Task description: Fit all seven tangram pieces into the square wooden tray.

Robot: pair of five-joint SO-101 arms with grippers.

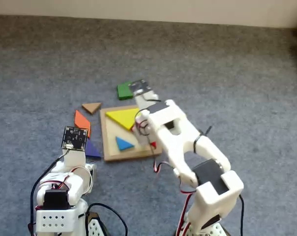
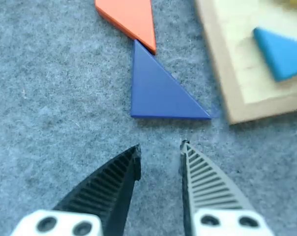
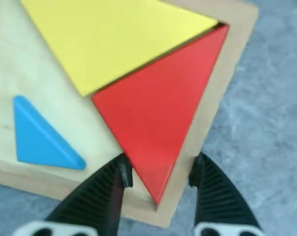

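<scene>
The square wooden tray (image 1: 108, 156) holds a yellow triangle (image 1: 123, 117), a light blue triangle (image 1: 124, 143) and a red triangle (image 3: 158, 108), which lies against the yellow one and the rim. My right gripper (image 3: 161, 166) is open over the tray's corner (image 3: 161, 216), its fingers astride the red triangle's tip. My left gripper (image 2: 160, 147) is open above the carpet, just short of a dark blue triangle (image 2: 156, 91) that lies beside the tray (image 2: 227, 83). Outside the tray lie an orange piece (image 1: 82, 122), a tan triangle (image 1: 92, 107) and a green square (image 1: 124, 90).
Grey carpet covers the whole work surface. The right arm (image 1: 173, 130) stretches over the tray's right side and hides part of it. The left arm (image 1: 65, 182) stands near the front left. The orange piece (image 2: 131, 17) touches the dark blue triangle's point.
</scene>
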